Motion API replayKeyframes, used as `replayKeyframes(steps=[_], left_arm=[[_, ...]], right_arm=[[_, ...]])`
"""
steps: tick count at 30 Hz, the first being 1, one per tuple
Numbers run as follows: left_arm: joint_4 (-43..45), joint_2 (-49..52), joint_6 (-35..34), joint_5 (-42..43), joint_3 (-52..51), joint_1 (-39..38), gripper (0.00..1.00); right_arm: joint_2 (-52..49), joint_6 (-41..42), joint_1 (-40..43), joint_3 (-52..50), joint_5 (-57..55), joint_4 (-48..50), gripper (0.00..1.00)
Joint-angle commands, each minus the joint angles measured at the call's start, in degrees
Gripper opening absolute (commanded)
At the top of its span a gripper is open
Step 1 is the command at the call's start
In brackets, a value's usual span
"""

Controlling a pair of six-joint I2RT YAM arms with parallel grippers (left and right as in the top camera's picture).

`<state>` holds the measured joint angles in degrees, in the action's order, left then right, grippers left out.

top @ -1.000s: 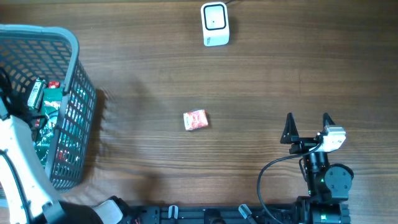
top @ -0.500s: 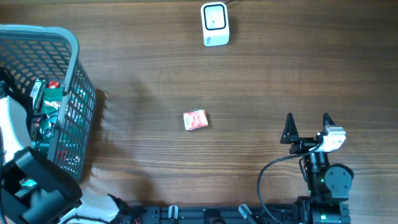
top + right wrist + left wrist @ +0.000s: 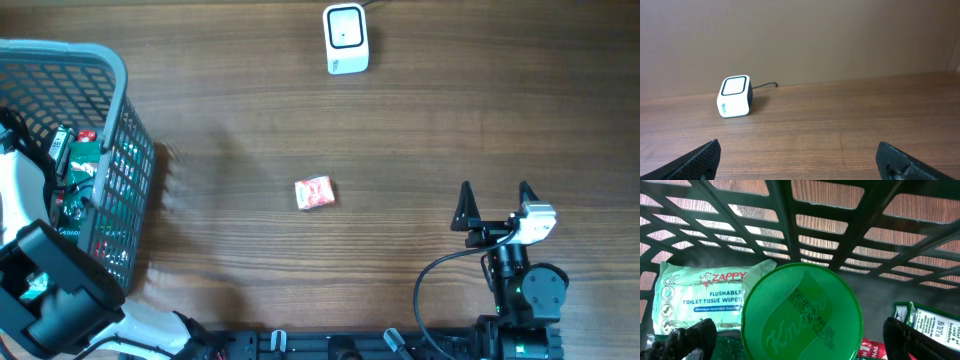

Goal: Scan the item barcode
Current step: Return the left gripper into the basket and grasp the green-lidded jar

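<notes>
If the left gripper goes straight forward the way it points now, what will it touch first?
Most likely the green lid, centred between the open fingers of the left gripper inside the basket. How far off the lid is, the view does not show.

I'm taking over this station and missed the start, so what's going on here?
The left gripper is down inside the grey basket, open and poised over a green Knorr lid next to a pack of toilet tissue wipes; it holds nothing. The right gripper sits open and empty near the front of the table, facing the white scanner at the far edge. A small red packet lies alone mid-table. No item is at the scanner.
</notes>
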<state>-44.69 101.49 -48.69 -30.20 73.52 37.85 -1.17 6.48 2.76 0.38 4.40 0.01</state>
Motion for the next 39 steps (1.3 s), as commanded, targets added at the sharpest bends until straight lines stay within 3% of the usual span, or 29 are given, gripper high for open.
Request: replayKeyframes(steps=[1, 8, 13, 14, 20, 23, 27, 39], left_arm=[[0.39, 2.01, 0.52, -1.42, -0.37, 0.31, 0.99], [1.7, 4.26, 0.79, -3.37, -0.37, 0.33, 0.98], [2.1, 4.26, 2.03, -3.37, -0.37, 0.33, 0.69], [2.1, 4.26, 2.03, -3.37, -0.37, 0.31, 0.68], [2.01, 4.26, 2.23, -7.32, -0.35, 0.31, 0.67], [2.08, 3.96, 3.5, -7.39, -0.33, 0.31, 0.59], [2.08, 2.6, 3.5, -7.02, -0.33, -0.22, 0.58], [1.2, -12.61, 3.48, -6.12, 0.07, -6.51, 0.6]], right_arm=[[0.37, 1.05, -0.33, -0.09, -0.79, 0.13, 1.0], [0.37, 1.05, -0.33, -0.09, -0.79, 0.13, 1.0], [0.37, 1.03, -0.33, -0.09, -0.79, 0.13, 1.0], [0.37, 1.05, -0.33, -0.09, -0.79, 0.13, 1.0], [0.37, 1.05, -0.33, -0.09, -0.79, 0.11, 1.0], [0.37, 1.03, -0.33, -0.09, -0.79, 0.13, 1.0], [0.37, 1.05, -0.33, -0.09, -0.79, 0.11, 1.0], [0.37, 1.03, -0.33, -0.09, -0.79, 0.11, 1.0]])
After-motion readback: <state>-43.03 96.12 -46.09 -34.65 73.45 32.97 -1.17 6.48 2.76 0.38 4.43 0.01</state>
